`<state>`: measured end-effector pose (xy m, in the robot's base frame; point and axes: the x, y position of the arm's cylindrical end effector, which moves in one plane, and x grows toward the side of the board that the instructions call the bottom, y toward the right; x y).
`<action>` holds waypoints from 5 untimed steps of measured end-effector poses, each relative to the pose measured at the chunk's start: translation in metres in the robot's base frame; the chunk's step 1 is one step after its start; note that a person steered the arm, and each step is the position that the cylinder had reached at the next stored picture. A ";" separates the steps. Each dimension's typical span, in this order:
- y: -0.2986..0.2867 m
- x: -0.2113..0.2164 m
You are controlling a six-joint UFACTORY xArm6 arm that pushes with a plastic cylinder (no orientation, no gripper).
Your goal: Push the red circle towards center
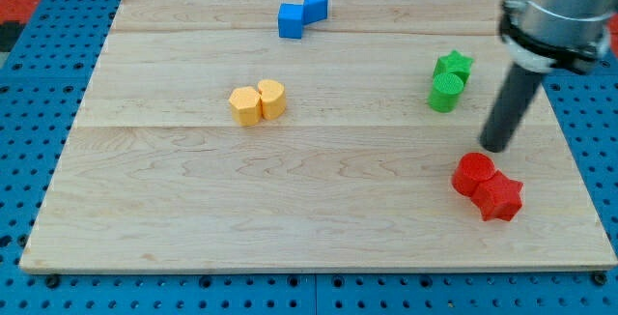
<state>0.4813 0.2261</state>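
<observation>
The red circle [473,173] lies at the board's lower right, touching a red star [500,198] just below and right of it. My tip [495,148] stands just above and slightly right of the red circle, very near its upper edge. The dark rod rises from there to the arm's grey body at the view's top right.
A green star [454,65] and a green circle [445,93] sit together above the tip's left. Two yellow blocks [258,101] lie left of centre. Two blue blocks [301,14] sit near the top edge. The wooden board [309,209] lies on a blue pegboard.
</observation>
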 end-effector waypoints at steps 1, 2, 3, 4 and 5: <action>0.017 0.019; 0.004 0.027; -0.001 0.036; -0.030 0.042; -0.067 0.044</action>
